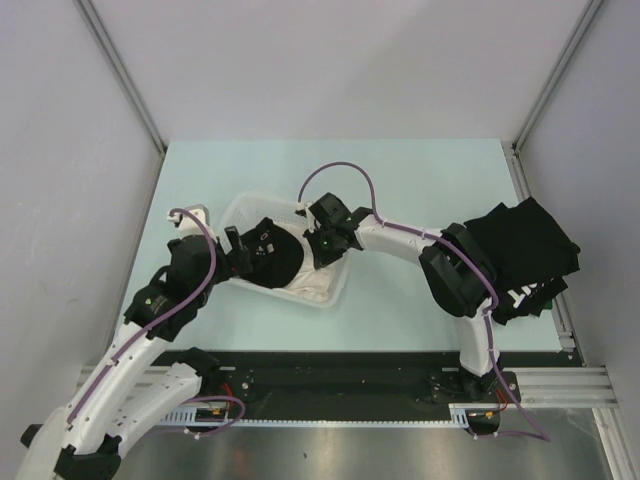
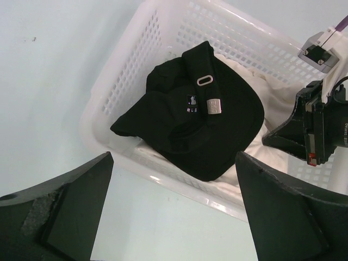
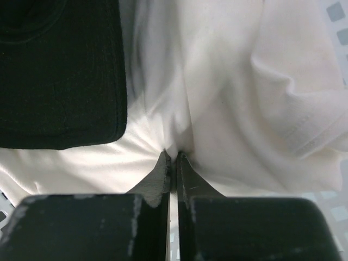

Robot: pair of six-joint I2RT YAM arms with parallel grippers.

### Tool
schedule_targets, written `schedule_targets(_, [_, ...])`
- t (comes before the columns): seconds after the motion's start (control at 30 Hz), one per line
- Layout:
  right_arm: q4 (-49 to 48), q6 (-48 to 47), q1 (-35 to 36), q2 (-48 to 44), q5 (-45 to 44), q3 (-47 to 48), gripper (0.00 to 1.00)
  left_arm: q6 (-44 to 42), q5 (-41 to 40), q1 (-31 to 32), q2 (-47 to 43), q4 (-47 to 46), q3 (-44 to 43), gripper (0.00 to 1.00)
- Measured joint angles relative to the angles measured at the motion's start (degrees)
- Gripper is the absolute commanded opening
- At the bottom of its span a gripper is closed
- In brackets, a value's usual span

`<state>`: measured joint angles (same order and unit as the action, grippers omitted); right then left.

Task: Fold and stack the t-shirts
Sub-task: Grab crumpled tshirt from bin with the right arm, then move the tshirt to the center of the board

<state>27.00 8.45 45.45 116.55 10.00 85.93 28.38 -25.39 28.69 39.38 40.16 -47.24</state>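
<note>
The right pincer is closed on a fold of the white shirt inside the basket, and the cloth puckers at its tips. A black cap lies on that shirt, just left of the tips in the wrist view. The left pincer stands wide and holds nothing, just outside the basket wall, with the cap ahead of it. A heap of black shirts lies on the surface, well apart from the right pincer, back past its arm's elbow.
</note>
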Motion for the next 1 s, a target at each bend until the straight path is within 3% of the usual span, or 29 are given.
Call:
schedule_targets(0.3, [2.62, -0.09, 0.15, -1.81, -2.38, 2.56, 0.00, 0.04, 0.09, 0.00, 0.74, -0.11, -0.02, 1.00])
schedule_targets(0.77, [13.22, -4.26, -3.48, 3.82, -8.35, 49.35, 0.00, 1.20, 0.28, 0.00, 0.70, -0.70, 0.76, 0.99])
schedule_targets(1.0, [14.95, -4.70, -10.10, 3.56, -11.45, 51.17, 0.00, 1.64, 0.33, 0.00, 0.44, -1.11, 1.51, 1.00])
